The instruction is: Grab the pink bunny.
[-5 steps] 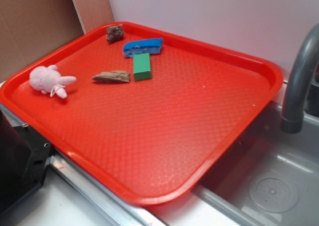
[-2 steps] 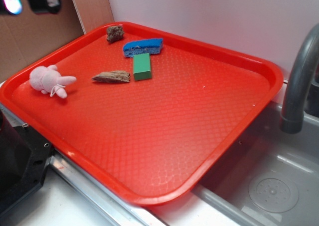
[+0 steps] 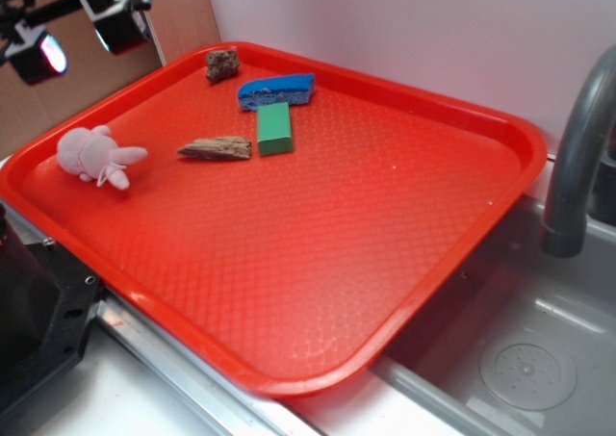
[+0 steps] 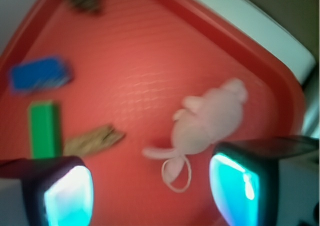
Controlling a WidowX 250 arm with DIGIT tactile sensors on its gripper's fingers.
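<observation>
Red tray [image 3: 462, 109]: taken as the landmark for all positions. Pincer [image 3: 82, 34]: absent from the exterior view a second ago, its tips just visible at the upper left corner shortly after, now brought further into view and lower, hanging above and outside the tray's left rim; it is held wide apart with nothing between its pads [image 4: 67, 196], as the wrist view confirms. Pink bunny [image 3: 94, 154]: unmoved, lying on its side just inside the tray's left rim, ears pointing toward the tray's middle; in the wrist view [image 4: 207, 121] it is framed between the two pads and somewhat nearer the right one. Wood scrap [image 3: 216, 148], green block [image 3: 274, 128], blue sponge [image 3: 277, 90] and a small brown lump [image 3: 222, 64]: unmoved, grouped toward the tray's far left corner, apart from the bunny. Assessment: the approach is judged under way and roughly lined up; descent and closure are not yet done. The wrist view is blurred.
</observation>
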